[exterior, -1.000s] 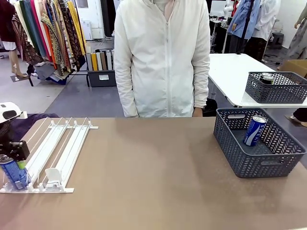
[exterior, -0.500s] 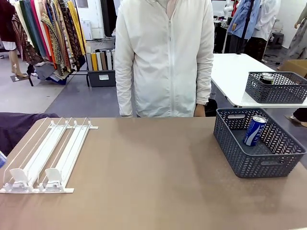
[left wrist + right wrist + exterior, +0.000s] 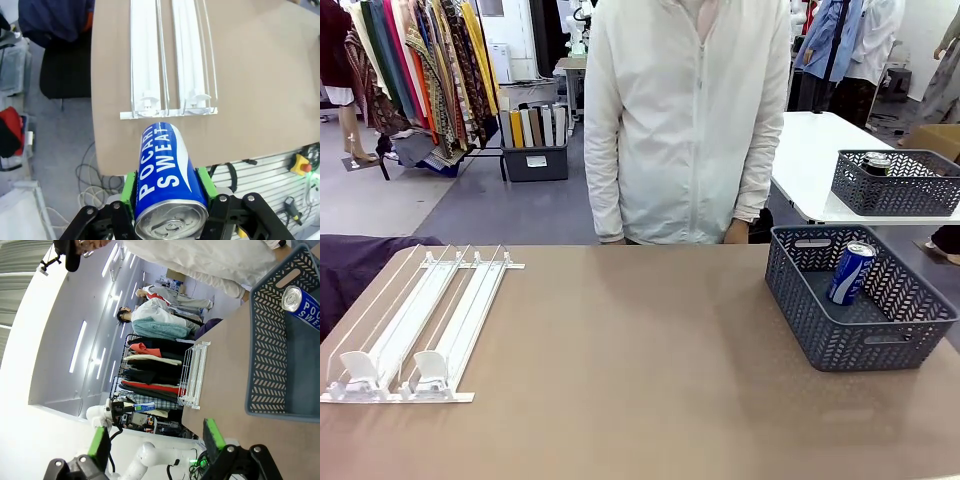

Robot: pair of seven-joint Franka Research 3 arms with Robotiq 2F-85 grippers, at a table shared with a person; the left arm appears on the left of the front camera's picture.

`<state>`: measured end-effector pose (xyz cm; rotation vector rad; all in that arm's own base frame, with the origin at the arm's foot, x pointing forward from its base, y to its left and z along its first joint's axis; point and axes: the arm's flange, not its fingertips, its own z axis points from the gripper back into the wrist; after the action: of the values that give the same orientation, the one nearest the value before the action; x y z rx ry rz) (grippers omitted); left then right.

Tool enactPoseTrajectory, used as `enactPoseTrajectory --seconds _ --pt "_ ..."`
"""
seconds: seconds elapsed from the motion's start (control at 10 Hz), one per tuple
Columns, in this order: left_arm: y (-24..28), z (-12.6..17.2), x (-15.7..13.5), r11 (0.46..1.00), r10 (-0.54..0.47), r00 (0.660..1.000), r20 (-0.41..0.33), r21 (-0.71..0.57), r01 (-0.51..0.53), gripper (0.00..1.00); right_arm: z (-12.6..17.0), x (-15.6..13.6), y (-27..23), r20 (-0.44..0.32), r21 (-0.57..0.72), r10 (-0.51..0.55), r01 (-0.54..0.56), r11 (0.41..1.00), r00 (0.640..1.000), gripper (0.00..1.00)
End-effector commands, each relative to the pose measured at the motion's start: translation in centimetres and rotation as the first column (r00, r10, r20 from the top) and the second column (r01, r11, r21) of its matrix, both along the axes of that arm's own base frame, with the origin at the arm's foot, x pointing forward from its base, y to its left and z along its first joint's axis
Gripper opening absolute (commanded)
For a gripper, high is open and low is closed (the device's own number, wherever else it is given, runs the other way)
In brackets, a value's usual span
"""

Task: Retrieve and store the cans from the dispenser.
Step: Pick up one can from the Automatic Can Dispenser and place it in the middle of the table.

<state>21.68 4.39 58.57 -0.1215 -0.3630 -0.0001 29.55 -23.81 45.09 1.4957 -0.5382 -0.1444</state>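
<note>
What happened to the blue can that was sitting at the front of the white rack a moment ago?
The left hand, shut on the blue can, lifted it out of the dispenser and away off the table's left edge. The white pusher block slid to the front of that lane. The person shifted a little to the right. The basket and the can in it stayed put.
</note>
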Motion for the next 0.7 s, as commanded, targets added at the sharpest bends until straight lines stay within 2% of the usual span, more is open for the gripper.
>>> enactPoseTrajectory --seconds 0.0,0.2,0.3,0.4,0.6 --pt "-0.5 0.0 0.2 1.000 -0.001 1.000 -0.005 0.028 0.001 0.00 0.3 -0.3 0.0 0.005 -0.013 0.011 -0.011 1.000 1.000 1.00" --pt "-0.3 -0.1 0.2 1.000 -0.003 1.000 -0.007 0.010 0.003 0.00 0.3 -0.3 0.0 0.005 -0.013 0.011 -0.011 1.000 1.000 1.00" --pt "-3.5 -0.2 1.0 0.998 0.062 0.997 -0.036 0.016 -0.061 0.00 0.3 -0.3 0.0 0.005 -0.013 0.011 -0.011 1.000 1.000 1.00" --pt "-8.4 -0.2 2.6 0.999 0.045 0.998 -0.034 0.001 -0.045 0.00 0.3 -0.3 0.0 0.005 -0.013 0.011 -0.011 1.000 1.000 1.00" --pt "-19.1 -0.5 6.9 0.987 -0.155 0.988 -0.020 0.031 0.156 0.00 0.3 -0.3 0.0 0.005 -0.013 0.011 -0.011 1.000 1.000 1.00"
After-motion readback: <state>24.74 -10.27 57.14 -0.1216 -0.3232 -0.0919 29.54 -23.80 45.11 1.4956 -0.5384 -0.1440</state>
